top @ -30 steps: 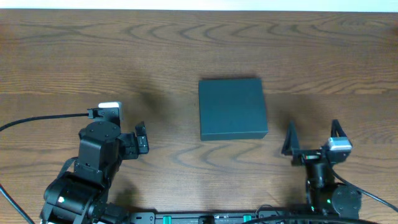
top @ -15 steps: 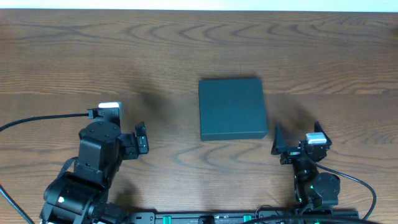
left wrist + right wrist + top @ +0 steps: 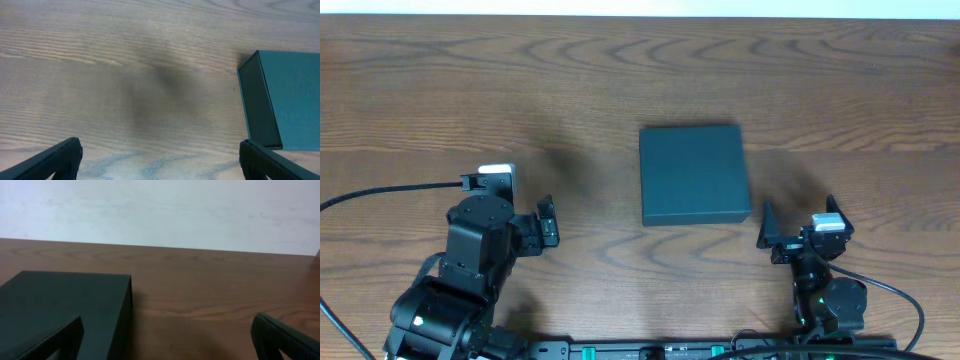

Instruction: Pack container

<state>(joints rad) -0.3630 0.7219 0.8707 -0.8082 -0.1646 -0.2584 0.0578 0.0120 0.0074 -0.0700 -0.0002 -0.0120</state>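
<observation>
The container (image 3: 694, 175), a dark teal square box with its top lying flat, sits near the middle of the wooden table (image 3: 620, 80), touched by neither arm. The right gripper (image 3: 800, 222) is just beside the box's near right corner, and in its wrist view the jaws stand wide apart and hold nothing, with the box low on the left. The left gripper (image 3: 547, 222) is well apart on the box's other side, jaws also spread wide and empty over bare wood.
</observation>
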